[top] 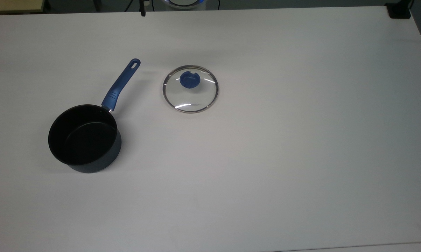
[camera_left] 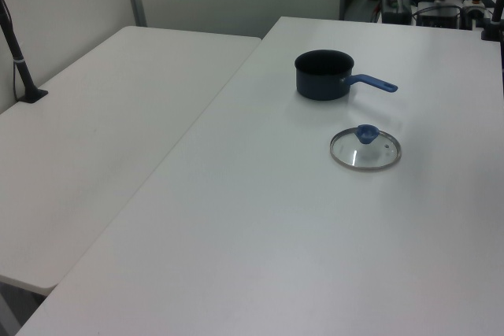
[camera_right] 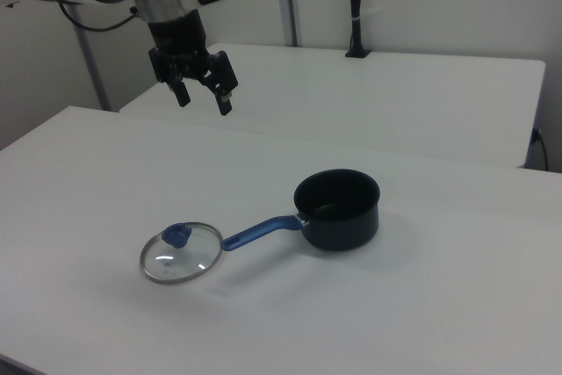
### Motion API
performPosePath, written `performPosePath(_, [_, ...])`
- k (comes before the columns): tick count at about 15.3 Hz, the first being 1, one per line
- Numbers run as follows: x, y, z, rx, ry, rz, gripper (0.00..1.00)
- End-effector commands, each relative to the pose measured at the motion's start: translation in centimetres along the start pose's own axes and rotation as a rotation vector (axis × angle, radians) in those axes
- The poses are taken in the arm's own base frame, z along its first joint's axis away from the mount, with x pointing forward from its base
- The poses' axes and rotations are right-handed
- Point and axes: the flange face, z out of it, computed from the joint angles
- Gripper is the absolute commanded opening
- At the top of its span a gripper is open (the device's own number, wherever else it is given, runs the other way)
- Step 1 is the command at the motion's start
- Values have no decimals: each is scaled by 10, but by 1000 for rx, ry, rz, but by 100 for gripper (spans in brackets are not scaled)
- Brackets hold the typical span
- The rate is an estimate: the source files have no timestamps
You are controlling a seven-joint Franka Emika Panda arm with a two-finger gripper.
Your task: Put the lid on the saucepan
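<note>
A glass lid [top: 190, 89] lies flat on the white counter [top: 283, 140], knob up, just beside the blue handle of an empty, uncovered saucepan [top: 84, 138]. The robot's end effector [camera_right: 201, 92] hangs high above the counter with its fingers spread and empty, well apart from both. The job looks barely begun; the next move calls for descending onto the lid's knob to grip it.

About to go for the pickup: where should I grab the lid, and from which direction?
Take the lid by its blue knob, coming straight down. It lies flat on the table, knob up, and its thin rim offers little to pinch. The gripper is open, high above.
</note>
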Motion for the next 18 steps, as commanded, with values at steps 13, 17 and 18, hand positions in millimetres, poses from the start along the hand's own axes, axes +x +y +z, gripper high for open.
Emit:
performPosePath(13, [-8, -4, 1, 34, -56, 41, 100])
performPosePath(17, [-26, -7, 31, 30, -217, -161, 100])
performPosePath(18, [-32, -7, 35, 15, -271, -177, 100])
